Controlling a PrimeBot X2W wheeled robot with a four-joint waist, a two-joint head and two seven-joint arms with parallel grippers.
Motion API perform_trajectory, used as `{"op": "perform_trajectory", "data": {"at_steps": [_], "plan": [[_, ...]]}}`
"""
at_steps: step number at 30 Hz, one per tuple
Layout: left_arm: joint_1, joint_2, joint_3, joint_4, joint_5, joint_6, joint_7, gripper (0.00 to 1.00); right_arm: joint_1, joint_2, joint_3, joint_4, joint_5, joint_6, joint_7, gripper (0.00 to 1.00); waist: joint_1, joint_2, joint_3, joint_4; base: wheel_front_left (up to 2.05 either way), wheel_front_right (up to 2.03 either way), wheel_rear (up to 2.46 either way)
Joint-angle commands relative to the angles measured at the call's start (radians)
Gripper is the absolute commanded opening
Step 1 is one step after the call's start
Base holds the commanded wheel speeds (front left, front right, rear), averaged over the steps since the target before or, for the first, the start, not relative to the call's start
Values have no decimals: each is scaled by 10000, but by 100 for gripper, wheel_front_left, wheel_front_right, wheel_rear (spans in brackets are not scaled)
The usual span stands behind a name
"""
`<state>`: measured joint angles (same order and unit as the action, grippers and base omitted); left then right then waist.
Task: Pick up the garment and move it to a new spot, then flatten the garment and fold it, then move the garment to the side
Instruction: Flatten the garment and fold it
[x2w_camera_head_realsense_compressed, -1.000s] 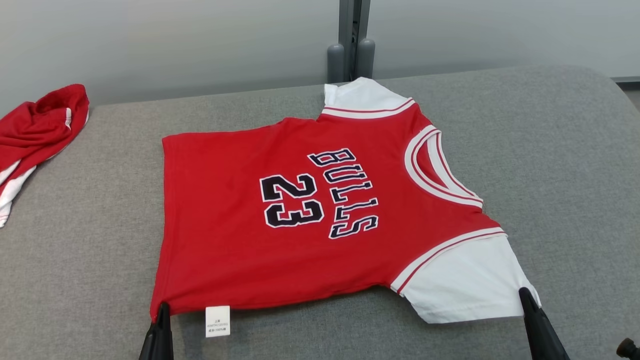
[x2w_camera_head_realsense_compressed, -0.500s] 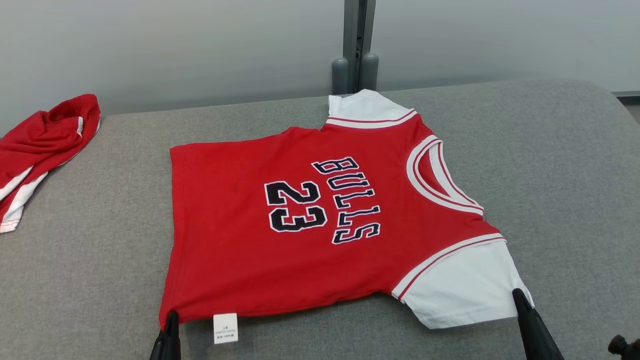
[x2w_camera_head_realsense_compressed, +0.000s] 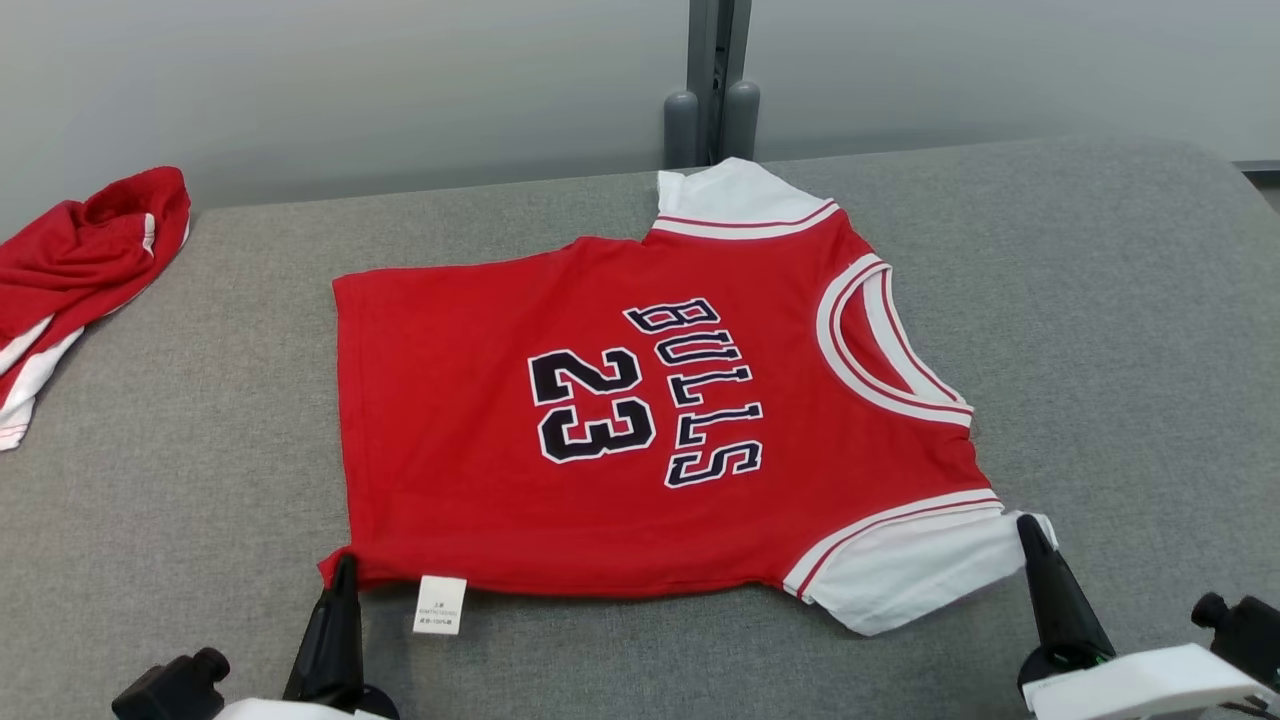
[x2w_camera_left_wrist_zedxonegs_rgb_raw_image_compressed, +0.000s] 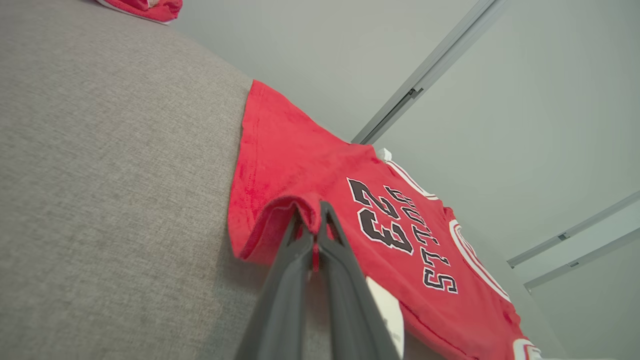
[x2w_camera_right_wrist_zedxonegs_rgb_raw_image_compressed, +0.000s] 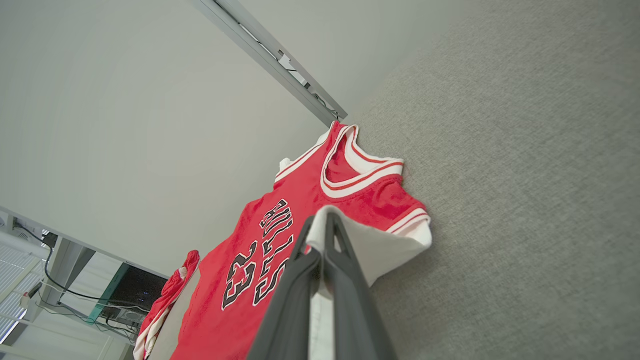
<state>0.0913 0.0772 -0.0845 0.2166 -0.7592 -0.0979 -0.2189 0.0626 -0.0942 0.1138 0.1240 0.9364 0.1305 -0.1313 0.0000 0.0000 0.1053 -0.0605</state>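
Red jersey with white sleeves, "BULLS 23" lettering, lies flat.

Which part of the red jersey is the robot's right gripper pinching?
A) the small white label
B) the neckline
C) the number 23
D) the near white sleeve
D: the right gripper is shut on the edge of the white sleeve of the jersey, with white cloth folded over its fingertips in the right wrist view.

jersey: soft matt cloth | table cover: coarse grey woven fabric | hand fingers: smooth matt plastic
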Motion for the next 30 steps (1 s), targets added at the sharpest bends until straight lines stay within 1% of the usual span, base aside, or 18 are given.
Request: {"op": "perform_trajectory", "data": {"at_steps": [1, 12, 17, 25, 30], "plan": [[-332, 13, -16, 157, -98, -55, -17, 0, -300, -24, 19, 150, -35, 5, -13, 0, 0, 0, 84, 23, 0, 0, 0], [-2861, 55, -133, 2154, 247, -162, -263, 0, -3012, 81, 127, 1886, -330, 5, -303, 0, 0, 0, 905, 201, 0, 0, 0], [-3692, 76, -244, 2957, 618, -197, -396, 0, -4309, 129, -11, 3125, -614, 5, -461, 0, 0, 0, 1322, 235, 0, 0, 0], [-4327, 20, -162, 3668, 746, -279, -469, 0, -5822, 206, 147, 4909, -956, 5, -521, 0, 0, 0, 1719, 333, 0, 0, 0], [-4432, -39, 122, 3640, 900, -314, -471, 0, -6657, 246, 300, 6033, -1163, 5, -508, 0, 0, 0, 1845, 387, 0, 0, 0]]}}
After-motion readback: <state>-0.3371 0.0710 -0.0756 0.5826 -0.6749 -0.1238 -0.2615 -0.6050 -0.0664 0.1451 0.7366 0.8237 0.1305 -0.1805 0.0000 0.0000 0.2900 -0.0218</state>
